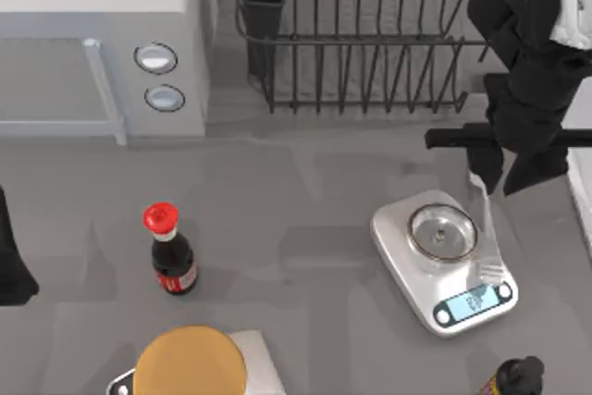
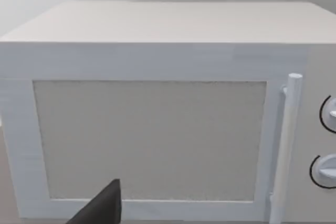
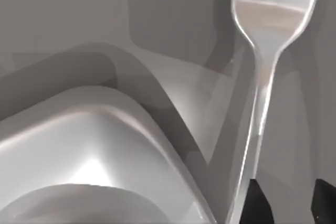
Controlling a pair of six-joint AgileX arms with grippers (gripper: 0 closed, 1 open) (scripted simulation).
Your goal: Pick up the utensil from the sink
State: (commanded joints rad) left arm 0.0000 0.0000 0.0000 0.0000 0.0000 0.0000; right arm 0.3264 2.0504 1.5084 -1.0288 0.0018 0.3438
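The utensil [image 1: 485, 233] is a shiny silver fork hanging tilted over the kitchen scale [image 1: 444, 261], its head above the scale's right side. My right gripper [image 1: 495, 178] is at the table's far right and is open, with the end of the handle beside its left finger. In the right wrist view the utensil [image 3: 260, 87] runs from its head down to my dark fingertips [image 3: 261, 206], with a corner of the scale beneath. The sink [image 1: 583, 196] shows as a pale rim at the right edge. My left gripper [image 1: 11, 265] is parked at the left edge, facing the microwave [image 2: 157, 129].
A microwave [image 1: 102, 34] fills the back left and a black wire dish rack [image 1: 370, 43] the back middle. A red-capped dark bottle [image 1: 169, 252] stands left of centre. A round tan object [image 1: 191, 363] and another dark bottle [image 1: 513, 378] sit at the front edge.
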